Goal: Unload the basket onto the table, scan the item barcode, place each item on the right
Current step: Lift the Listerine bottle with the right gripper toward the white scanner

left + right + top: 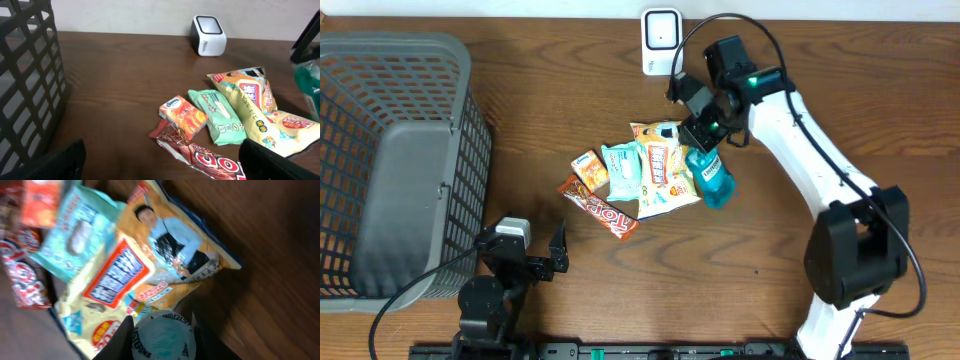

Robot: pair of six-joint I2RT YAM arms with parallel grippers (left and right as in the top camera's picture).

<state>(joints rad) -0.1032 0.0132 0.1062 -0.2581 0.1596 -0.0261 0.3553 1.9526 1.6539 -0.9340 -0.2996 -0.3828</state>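
Currently grasping the mouthwash bottle (pixel 713 182) at its top end with the right gripper (pixel 702 140), dark fingers (pixel 116 341) pressed close on either side of the cap in the right wrist view. Cannot tell whether lifted or resting on the table (pixel 740 290). Sits at the right edge of a snack pile in mid-table, teal-blue, just beside a big yellow snack bag (pixel 658 172). Leftward from there: a mint-green tissue pack (pixel 623 170) against the bag, then a small orange pack (pixel 590 170). Nearer than those, lying slantwise, a red candy bar (pixel 601 208). Farther back, against the far edge of the table, a white scanner (pixel 661 40), upright, well apart from the pile and just left of the right arm's wrist. Far left, a grey plastic basket (pixel 470 120). At the near left, the left gripper (pixel 532 246) released, jaws spread wide, holding nothing, near the basket's near right corner and pointing toward the pile.
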